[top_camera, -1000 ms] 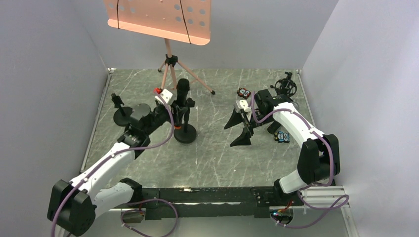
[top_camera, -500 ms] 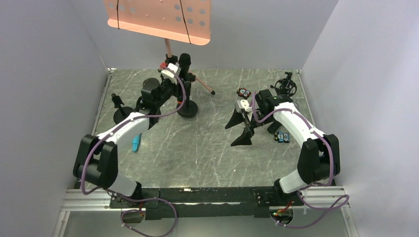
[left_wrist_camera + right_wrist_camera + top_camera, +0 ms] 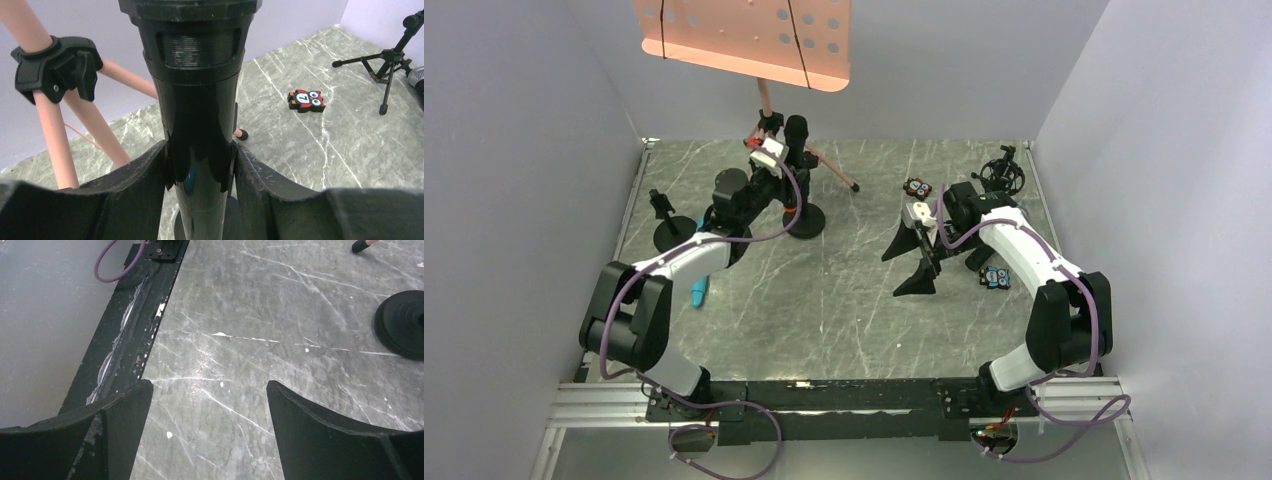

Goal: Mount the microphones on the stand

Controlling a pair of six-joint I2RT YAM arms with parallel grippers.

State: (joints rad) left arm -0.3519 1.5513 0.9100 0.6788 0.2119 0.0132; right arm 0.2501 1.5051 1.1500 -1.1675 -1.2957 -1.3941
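My left gripper [image 3: 786, 178] [image 3: 200, 165] is opening around the black microphone [image 3: 796, 135] [image 3: 200, 100], which stands upright on a black stand with a round base [image 3: 805, 222] at the back of the table. An orange ring [image 3: 789, 209] shows low on it. The cyan-blue microphone [image 3: 699, 290] lies on the table beside my left forearm. A silver mesh head [image 3: 417, 77] shows at the right edge of the left wrist view. My right gripper [image 3: 907, 265] [image 3: 210, 390] is open and empty well above the table, right of centre.
A second round-base stand [image 3: 671, 236] is at the left. A small tripod stand [image 3: 1002, 172] [image 3: 387, 62] is at the back right. The pink music stand's tripod [image 3: 769, 125] [image 3: 55, 125] is right behind the microphone. Owl blocks [image 3: 916, 187] [image 3: 995, 277] lie near my right arm.
My left arm has carried the black microphone and its stand from the table's middle to the back, next to the music stand, uncovering the cyan microphone. The right arm has barely moved.
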